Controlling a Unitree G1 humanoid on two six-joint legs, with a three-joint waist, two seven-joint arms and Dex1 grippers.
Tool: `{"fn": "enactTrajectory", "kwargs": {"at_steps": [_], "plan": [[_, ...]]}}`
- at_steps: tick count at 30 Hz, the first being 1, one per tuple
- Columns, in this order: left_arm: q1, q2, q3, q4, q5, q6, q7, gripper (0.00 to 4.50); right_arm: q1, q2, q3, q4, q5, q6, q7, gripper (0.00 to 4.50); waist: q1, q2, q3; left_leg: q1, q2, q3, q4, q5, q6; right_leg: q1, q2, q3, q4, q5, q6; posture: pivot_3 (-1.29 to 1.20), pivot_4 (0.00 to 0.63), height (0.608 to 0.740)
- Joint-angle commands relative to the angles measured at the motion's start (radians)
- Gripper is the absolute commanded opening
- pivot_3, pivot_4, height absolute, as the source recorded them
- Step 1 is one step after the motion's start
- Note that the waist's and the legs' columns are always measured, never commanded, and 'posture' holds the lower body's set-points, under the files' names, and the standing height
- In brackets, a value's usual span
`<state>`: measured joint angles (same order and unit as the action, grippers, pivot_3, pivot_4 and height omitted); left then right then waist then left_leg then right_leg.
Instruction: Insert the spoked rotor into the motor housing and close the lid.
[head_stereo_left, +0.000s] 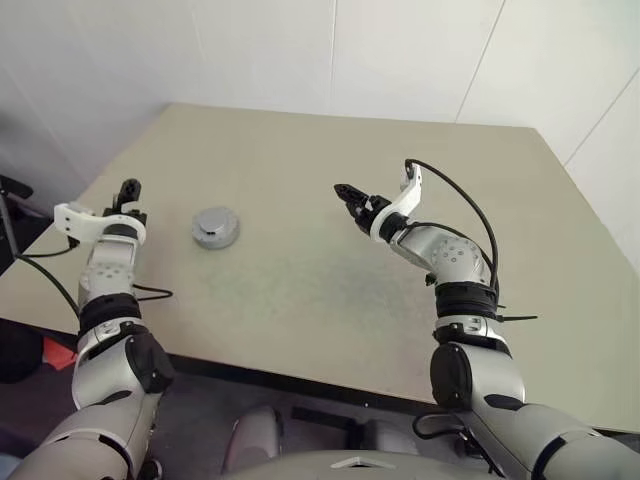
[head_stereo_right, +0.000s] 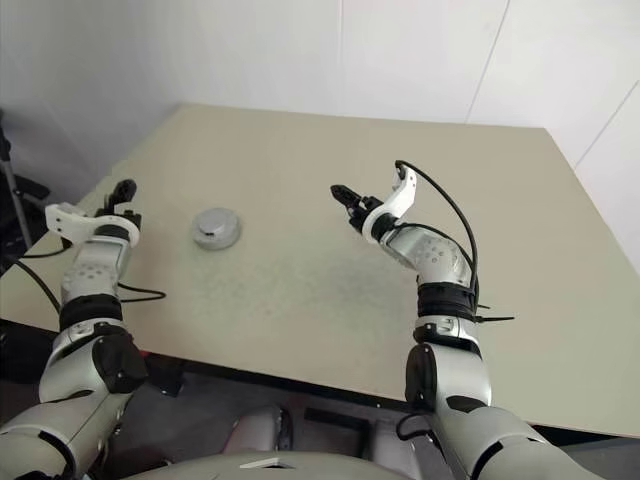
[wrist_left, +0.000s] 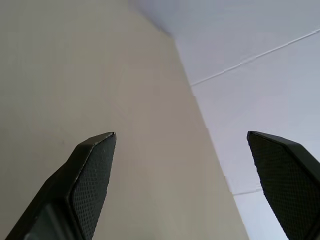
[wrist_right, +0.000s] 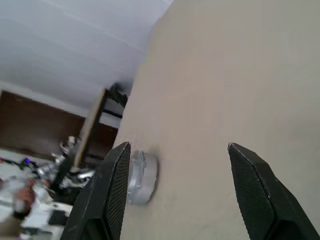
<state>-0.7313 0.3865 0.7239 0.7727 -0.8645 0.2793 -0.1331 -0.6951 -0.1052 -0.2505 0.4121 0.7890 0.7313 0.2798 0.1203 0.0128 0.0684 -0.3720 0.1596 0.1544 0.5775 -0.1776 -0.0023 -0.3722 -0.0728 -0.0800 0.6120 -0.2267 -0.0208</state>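
Housing sits on the surface, lid shut. My left tool and right tool gape empty, both clear of it.

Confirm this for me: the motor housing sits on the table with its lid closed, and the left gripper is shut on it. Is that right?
Not quite. The motor housing does sit on the table with its lid closed, but the left gripper is open and apart from it, off to its left, holding nothing. The left eye view shows the gap; the left wrist view shows the fingers spread.
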Motion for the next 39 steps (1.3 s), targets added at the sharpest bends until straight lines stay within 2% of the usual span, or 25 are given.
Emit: {"fn": "enactTrajectory", "kwargs": {"at_steps": [1, 3, 6, 10, 13, 15, 17, 19, 24, 29, 33, 39], "plan": [[0.007, 0.006, -0.130, -0.176, 0.029, 0.072, -0.193, 4.45, 0.037, -0.086, 0.132, -0.088, -0.181, -0.252, 0.241, 3.50, 0.012, -0.001, 0.000, -0.001, 0.000, 0.000, 0.000, 0.000, 0.000, 0.000, 0.000, 0.000, 0.000, 0.000, 0.000, 0.00, 0.000, 0.740], [0.042, 0.003, -0.214, -0.298, 0.022, 0.155, -0.288, 4.45, 0.033, -0.163, 0.165, -0.048, -0.241, -0.297, 0.338, 3.50, 0.019, -0.002, 0.001, -0.002, 0.000, 0.000, 0.001, 0.000, 0.000, 0.000, -0.001, 0.000, 0.000, 0.000, 0.000, 0.00, 0.000, 0.740], [0.099, 0.009, -0.346, -0.424, 0.076, 0.204, -0.386, 4.45, 0.018, -0.277, 0.177, -0.007, -0.251, -0.295, 0.526, 3.50, 0.026, -0.002, 0.001, -0.002, -0.001, 0.000, 0.003, -0.001, 0.001, 0.001, -0.001, 0.000, 0.000, 0.000, 0.000, 0.00, 0.000, 0.740], [0.173, -0.013, -0.521, -0.555, 0.239, 0.073, -0.479, 4.45, 0.015, -0.410, 0.205, 0.045, -0.322, -0.384, 0.719, 3.50, 0.024, -0.002, 0.001, 0.002, 0.000, 0.001, 0.003, -0.001, 0.002, 0.002, -0.001, 0.000, 0.001, 0.000, -0.001, 0.00, 0.000, 0.740], [0.216, -0.001, -0.609, -0.619, 0.250, 0.105, -0.601, 4.45, 0.035, -0.471, 0.201, 0.019, -0.307, -0.381, 0.853, 3.50, 0.018, -0.002, 0.001, 0.001, 0.001, 0.002, 0.004, -0.001, 0.005, 0.001, -0.001, 0.000, 0.002, 0.001, -0.002, 0.00, 0.000, 0.740], [0.232, 0.008, -0.650, -0.643, 0.266, 0.122, -0.644, 4.45, 0.057, -0.518, 0.227, 0.024, -0.356, -0.417, 0.907, 3.50, 0.014, -0.002, 0.001, 0.002, 0.002, 0.003, 0.005, -0.001, 0.008, 0.001, 0.000, 0.000, 0.004, 0.000, -0.004, 0.00, 0.000, 0.740], [0.252, 0.040, -0.749, -0.599, 0.422, 0.036, -0.653, 4.45, 0.062, -0.552, 0.250, 0.089, -0.439, -0.491, 0.894, 3.50, 0.013, -0.002, 0.001, 0.003, 0.003, 0.003, 0.005, -0.001, 0.009, 0.000, 0.000, 0.000, 0.006, -0.001, -0.006, 0.00, 0.000, 0.740], [0.266, 0.050, -0.797, -0.569, 0.504, -0.023, -0.654, 4.45, 0.060, -0.560, 0.253, 0.139, -0.482, -0.535, 0.873, 3.50, 0.007, -0.002, 0.001, 0.004, 0.003, 0.004, 0.006, -0.003, 0.013, 0.001, 0.000, 0.000, 0.007, -0.002, -0.007, 0.00, 0.000, 0.740], [0.279, -0.005, -0.766, -0.558, 0.516, -0.097, -0.638, 4.45, 0.064, -0.563, 0.259, 0.211, -0.556, -0.616, 0.860, 3.50, 0.003, -0.001, 0.001, 0.003, 0.004, 0.004, 0.011, -0.005, 0.017, 0.000, 0.000, 0.000, 0.009, -0.002, -0.007, 0.00, 0.000, 0.740], [0.286, -0.017, -0.755, -0.550, 0.528, -0.110, -0.634, 4.50, 0.057, -0.557, 0.255, 0.250, -0.589, -0.649, 0.869, 4.47, 0.003, -0.001, 0.001, 0.001, 0.007, 0.008, 0.020, -0.010, 0.024, 0.001, 0.000, 0.000, 0.012, -0.002, -0.007, 0.00, 0.000, 0.740], [0.303, -0.020, -0.752, -0.560, 0.521, -0.078, -0.647, 4.50, 0.044, -0.541, 0.251, 0.278, -0.628, -0.704, 0.800, 4.47, 0.003, -0.001, 0.001, 0.003, 0.008, 0.010, 0.021, -0.010, 0.024, 0.001, 0.000, 0.000, 0.012, -0.002, -0.007, 0.00, 0.000, 0.740], [0.314, -0.030, -0.755, -0.579, 0.513, -0.044, -0.662, 4.50, 0.078, -0.544, 0.251, 0.235, -0.606, -0.677, 0.872, 4.47, 0.003, -0.001, 0.001, 0.003, 0.009, 0.012, 0.021, -0.010, 0.024, 0.001, 0.000, 0.000, 0.012, -0.002, -0.007, 0.00, 0.000, 0.740]]}}
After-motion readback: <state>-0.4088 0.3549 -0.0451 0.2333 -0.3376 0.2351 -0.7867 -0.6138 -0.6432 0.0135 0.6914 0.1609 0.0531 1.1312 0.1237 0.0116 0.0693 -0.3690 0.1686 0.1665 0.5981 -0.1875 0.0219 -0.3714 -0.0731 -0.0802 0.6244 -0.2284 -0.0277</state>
